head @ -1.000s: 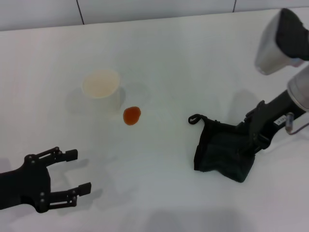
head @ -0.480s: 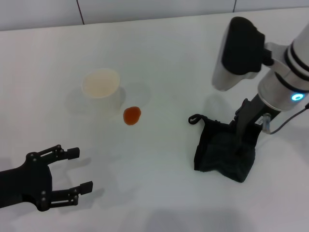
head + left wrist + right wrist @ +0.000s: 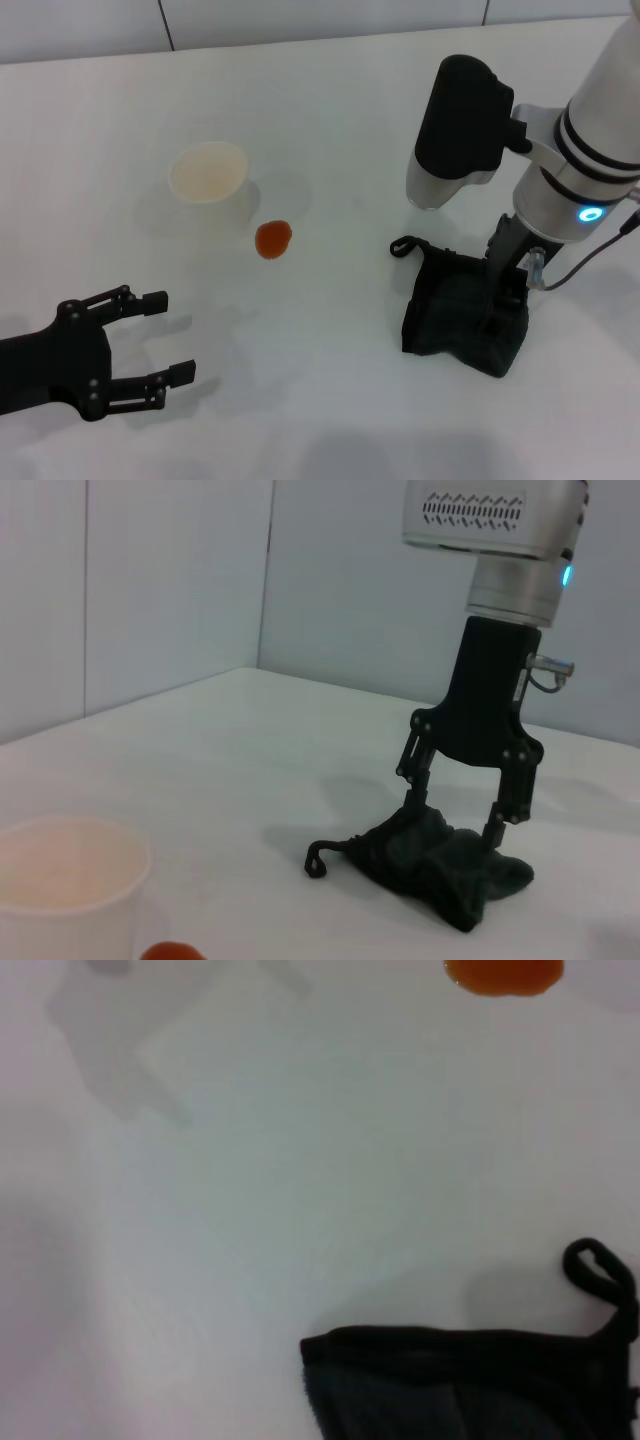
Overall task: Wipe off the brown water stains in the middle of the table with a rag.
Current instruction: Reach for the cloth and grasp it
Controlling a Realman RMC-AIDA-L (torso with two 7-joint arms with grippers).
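The brown water stain (image 3: 272,239) is a small orange blot on the white table (image 3: 330,120), just right of a white paper cup. It also shows in the right wrist view (image 3: 503,974) and at the left wrist view's edge (image 3: 170,952). The dark rag (image 3: 458,318) lies crumpled right of centre, its black loop (image 3: 402,245) pointing toward the stain. My right gripper (image 3: 502,298) points straight down onto the rag's right part, with its fingers (image 3: 495,825) spread and their tips just above the cloth (image 3: 440,865). My left gripper (image 3: 160,338) is open and empty, low at the front left.
The white paper cup (image 3: 212,185) stands upright beside the stain, also seen in the left wrist view (image 3: 65,880). A grey wall runs along the table's far edge (image 3: 300,40). Bare tabletop lies between the stain and the rag (image 3: 470,1385).
My right arm has tilted, so its wrist now stands upright over the rag. The rag and stain have not moved. The left gripper has shifted slightly.
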